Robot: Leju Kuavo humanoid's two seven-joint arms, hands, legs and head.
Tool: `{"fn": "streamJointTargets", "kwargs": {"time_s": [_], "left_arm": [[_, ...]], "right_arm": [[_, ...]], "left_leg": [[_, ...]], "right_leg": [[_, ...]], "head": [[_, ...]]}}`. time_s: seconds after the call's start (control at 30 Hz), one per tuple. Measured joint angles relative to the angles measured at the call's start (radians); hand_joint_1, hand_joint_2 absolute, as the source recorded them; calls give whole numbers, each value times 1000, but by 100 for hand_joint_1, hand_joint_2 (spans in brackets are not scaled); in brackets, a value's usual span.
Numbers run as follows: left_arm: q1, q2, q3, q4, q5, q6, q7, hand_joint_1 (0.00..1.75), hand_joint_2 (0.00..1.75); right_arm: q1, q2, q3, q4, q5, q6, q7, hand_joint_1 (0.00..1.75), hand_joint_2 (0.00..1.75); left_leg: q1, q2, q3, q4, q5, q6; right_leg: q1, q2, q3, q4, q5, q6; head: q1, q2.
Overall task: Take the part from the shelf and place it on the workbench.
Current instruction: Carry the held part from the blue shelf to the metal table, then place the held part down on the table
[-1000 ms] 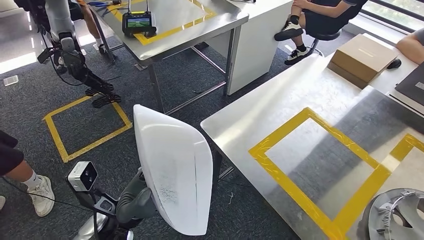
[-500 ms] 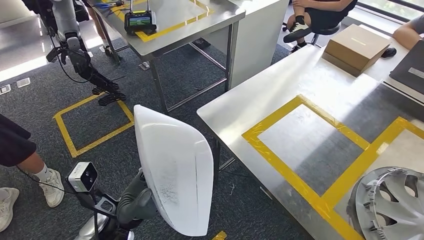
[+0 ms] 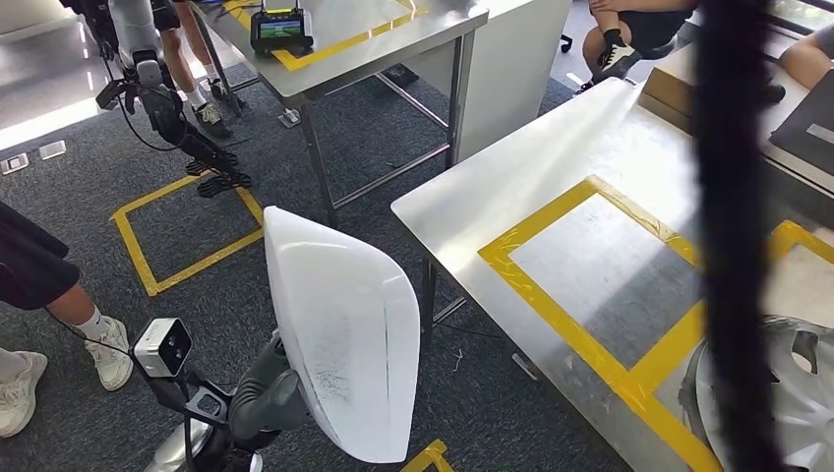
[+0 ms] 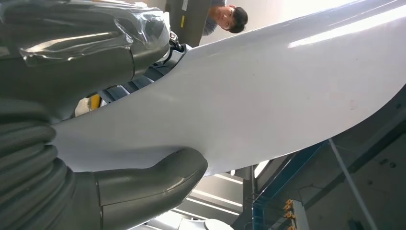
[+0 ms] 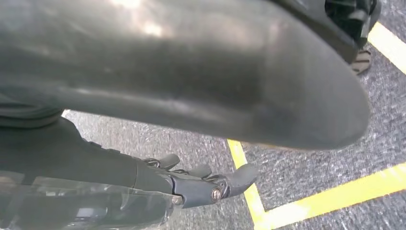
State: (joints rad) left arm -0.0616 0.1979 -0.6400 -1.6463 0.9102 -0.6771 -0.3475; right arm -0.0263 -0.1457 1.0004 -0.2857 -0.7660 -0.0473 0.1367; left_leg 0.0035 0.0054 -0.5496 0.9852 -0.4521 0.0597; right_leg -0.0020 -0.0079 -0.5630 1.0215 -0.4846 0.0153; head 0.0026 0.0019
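Note:
The part is a large white curved shell [image 3: 339,344], standing on edge at the lower left of the head view, over the carpet and left of the workbench. My left hand [image 3: 264,398] grips its lower edge from behind. In the left wrist view the thick grey thumb [image 4: 143,184] presses against the part's smooth white face [image 4: 268,96]. The steel workbench [image 3: 492,192] lies to the right, with a yellow taped rectangle [image 3: 551,300] on its top. My right hand [image 5: 201,184] hangs over the carpet with loosely bent fingers and nothing in it.
A grey wheel cover [image 3: 792,393] lies at the bench's near right corner. A dark blurred bar [image 3: 733,236] crosses the right of the head view. Another steel table [image 3: 393,49] carries a screened device [image 3: 280,25]. Another robot [image 3: 148,88] and a person's leg [image 3: 44,280] stand on the left.
The camera has moved, so the background has shifted. A dark blurred bar now cuts across the right side. The white part stays in my left hand's grip.

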Motion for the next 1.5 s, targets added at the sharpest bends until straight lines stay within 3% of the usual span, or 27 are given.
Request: {"fn": "streamJointTargets", "kwargs": {"time_s": [0.1, 0.13, 0.17, 0.2, 0.27, 0.3, 0.37, 0.43, 0.5, 0.53, 0.6, 0.67, 0.7, 0.73, 0.77, 0.83, 0.87, 0.93, 1.03, 1.13, 1.17, 1.2, 1.27, 1.3, 1.37, 1.43, 1.5], "left_arm": [[-1, -2, 0, 0, 0, 0, 0, 175, 175], [0, -3, -1, 0, 0, 0, 0, 175, 175], [0, -2, -1, 0, 0, 0, 0, 175, 175], [0, -2, -1, 0, 0, 0, 0, 175, 175], [0, -2, -1, 1, 0, 0, 0, 175, 175], [0, -2, -1, 1, 0, 0, -1, 175, 175], [0, -2, 0, 1, -1, -1, -3, 175, 175], [1, -2, 0, 1, -1, -3, -7, 175, 175], [2, -1, 0, 1, -1, -3, -10, 175, 175], [1, -1, 1, 1, -1, -3, -11, 175, 175], [2, -1, 1, 1, -2, -3, -11, 175, 175], [5, 0, 1, 1, -4, -3, -12, 175, 175], [6, 0, 1, 1, -6, -3, -12, 175, 175], [6, 0, 1, 1, -8, -3, -12, 175, 175], [6, 0, 2, 0, -10, -3, -12, 175, 175], [7, 0, 4, 0, -12, -2, -13, 175, 175], [7, 0, 6, 0, -12, -2, -14, 175, 175], [7, 1, 8, -1, -13, -2, -15, 175, 175], [6, -1, 10, -5, -13, -3, -17, 175, 175], [6, -2, 12, -6, -13, -2, -18, 175, 175], [7, -2, 13, -5, -14, -2, -18, 175, 175], [7, -2, 13, -5, -17, -2, -19, 175, 175], [7, -2, 14, -5, -21, -1, -21, 175, 175], [7, -2, 14, -5, -24, 0, -22, 175, 175], [7, -2, 16, -6, -28, 1, -24, 175, 175], [7, -2, 17, -6, -32, 2, -24, 175, 175], [6, -2, 18, -7, -33, 0, -24, 175, 175]], "right_arm": [[1, -3, 0, 0, 0, 0, -1, 0, 0], [2, -5, 0, 0, 0, 0, -1, 0, 0], [4, -6, 0, 0, 0, 0, -1, 0, 0], [4, -6, 0, 0, 0, 0, -1, 0, 0], [3, -8, 0, 0, -1, -1, -1, 0, 0], [2, -8, 0, 0, -1, -1, -1, 0, 0], [1, -7, 0, 0, -3, -1, -3, 0, 0], [1, -7, 1, 0, -6, -1, -4, 0, 0], [0, -7, 3, 0, -7, -1, -4, 0, 0], [0, -7, 4, 0, -8, -1, -4, 0, 0], [1, -8, 5, 0, -9, -1, -4, 0, 0], [2, -8, 7, 0, -11, -1, -4, 0, 0], [2, -8, 9, 0, -12, -1, -4, 0, 0], [2, -8, 11, 0, -12, -1, -4, 0, 0], [2, -8, 13, 0, -12, 0, -4, 0, 0], [1, -5, 15, 0, -12, 0, -3, 0, 0], [1, -4, 15, -1, -13, 1, -3, 0, 0], [2, -5, 16, -1, -14, 2, -2, 0, 0], [1, -9, 18, -1, -16, 3, 0, 0, 0], [-3, -14, 18, -1, -25, 4, 3, 0, 0], [-2, -15, 19, -1, -28, 4, 4, 0, 0], [0, -16, 19, -1, -31, 5, 6, 0, 0], [3, -18, 21, -1, -35, 5, 9, 0, 0], [3, -18, 21, -1, -38, 5, 10, 0, 0], [4, -18, 22, -1, -46, 8, 13, 0, 0], [11, -19, 23, -1, -55, 15, 19, 0, 0], [21, -18, 24, -1, -64, 22, 25, 0, 0]], "left_leg": [[3, 2, -7, -11, 13, 5], [3, 1, -11, -10, 15, 3], [5, 1, -13, -10, 17, 0], [7, 0, -14, -8, 18, -2], [12, -1, -16, -2, 17, -13], [12, -2, -18, 3, 15, -20], [11, -4, -24, 11, 14, -34], [14, -5, -28, 13, 16, -44], [19, -6, -40, 40, -5, -51], [21, -5, -58, 83, -33, -53], [21, -6, -120, 219, -102, -55], [19, -6, -164, 317, -133, -50], [16, -7, -160, 310, -120, -43], [13, -10, -133, 261, -89, -33], [7, -21, -95, 187, -55, -20], [-2, -46, -32, 66, -14, 4], [-6, -52, -20, 41, -11, 11], [-10, -42, -16, 28, -9, 13], [-2, -14, -3, -9, 10, 11], [-1, 15, -3, -18, 15, 12], [-1, 25, -4, -17, 15, 11], [-1, 34, -5, -17, 14, 9], [1, 52, -4, -11, 10, 2], [0, 59, -5, -6, 6, -4], [-4, 74, -6, 5, -2, -18], [-4, 87, -5, 9, -5, -29], [3, 72, -10, 24, -19, -40]], "right_leg": [[-9, 4, -89, 182, -79, 0], [-14, 4, -116, 240, -97, 5], [-19, 4, -126, 263, -100, 15], [-25, 4, -112, 238, -84, 28], [-37, 4, -38, 96, -31, 56], [-39, 6, -5, 29, -9, 60], [-37, 11, 22, -26, 5, 47], [-32, 13, 19, -21, 10, 28], [-33, 13, 17, -21, 13, 14], [-32, 14, 16, -21, 15, 8], [-25, 17, 12, -21, 18, -1], [-16, 24, 7, -21, 20, -6], [-11, 30, 7, -21, 21, -7], [-7, 37, 7, -21, 22, -9], [-4, 46, 7, -21, 23, -10], [-1, 61, 4, -21, 27, -9], [-3, 67, 2, -21, 29, -7], [-5, 78, -3, -25, 34, 1], [-1, 56, -33, 22, 11, 6], [-9, 26, -127, 206, -64, 5], [-13, 23, -146, 246, -74, 11], [-17, 19, -147, 247, -69, 22], [-25, -2, -86, 133, -20, 48], [-26, -21, -48, 62, 4, 54], [-24, -41, -5, -21, 28, 45], [-19, -28, -6, -27, 32, 23], [-23, -11, -7, -28, 36, 9]], "head": [[1, 0], [1, 0], [1, 0], [1, 0], [1, 0], [1, 0], [0, 0], [-1, 0], [-1, 0], [-2, 0], [-2, 0], [-2, 0], [-2, 0], [-2, 0], [-2, 0], [-1, 0], [-2, 0], [-4, 0], [-3, 0], [-1, 0], [-1, 0], [-1, 0], [-1, 0], [-1, 0], [-1, 0], [-2, 0], [-2, 0]]}}
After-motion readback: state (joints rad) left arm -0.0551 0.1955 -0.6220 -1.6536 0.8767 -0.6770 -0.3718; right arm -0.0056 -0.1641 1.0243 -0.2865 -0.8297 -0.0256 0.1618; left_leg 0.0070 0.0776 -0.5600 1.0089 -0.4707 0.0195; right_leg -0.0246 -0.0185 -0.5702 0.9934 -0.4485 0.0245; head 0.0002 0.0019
